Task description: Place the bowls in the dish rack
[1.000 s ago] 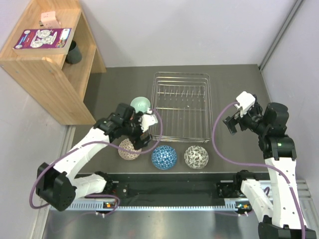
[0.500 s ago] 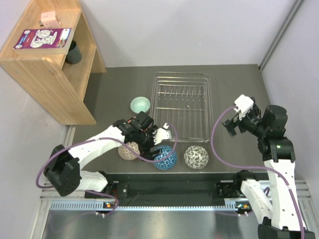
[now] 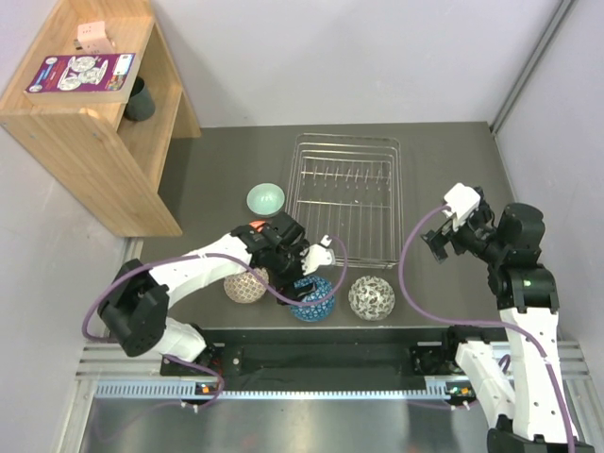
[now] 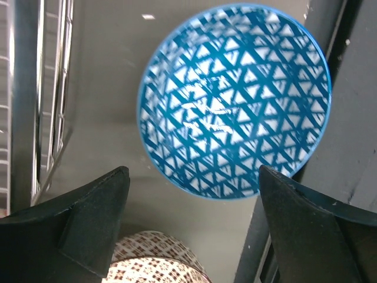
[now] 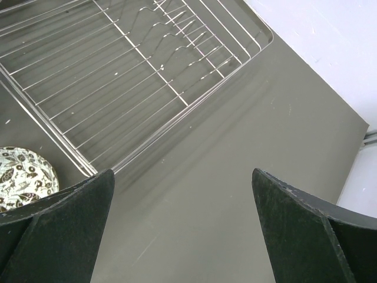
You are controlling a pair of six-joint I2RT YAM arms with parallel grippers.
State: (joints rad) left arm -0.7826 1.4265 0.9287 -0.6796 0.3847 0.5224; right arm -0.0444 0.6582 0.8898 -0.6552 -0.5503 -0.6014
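Observation:
The silver wire dish rack [image 3: 344, 193] holds no bowls. The mint green bowl [image 3: 266, 198] sits left of it. The beige-brown mesh bowl [image 3: 243, 284], blue mosaic bowl [image 3: 315, 299] and grey-white bowl [image 3: 371, 297] stand in a row at the near edge. An orange sliver [image 3: 255, 225] of the red-orange floral bowl shows from under my left arm. My left gripper [image 3: 300, 276] is open and empty, just above the blue bowl's [image 4: 235, 100] left rim, with the beige bowl [image 4: 154, 259] beside it. My right gripper [image 3: 441, 242] is open and empty over bare table right of the rack [image 5: 118, 76].
A wooden shelf [image 3: 90, 123] with a dark cup [image 3: 140, 99] stands at the far left. The grey-white bowl [image 5: 23, 174] lies left of my right gripper [image 5: 182, 230]. The table's near edge runs just in front of the bowl row.
My left arm has swung right and nearer, from above the beige-brown bowl to the blue bowl's left rim. The right arm has barely moved.

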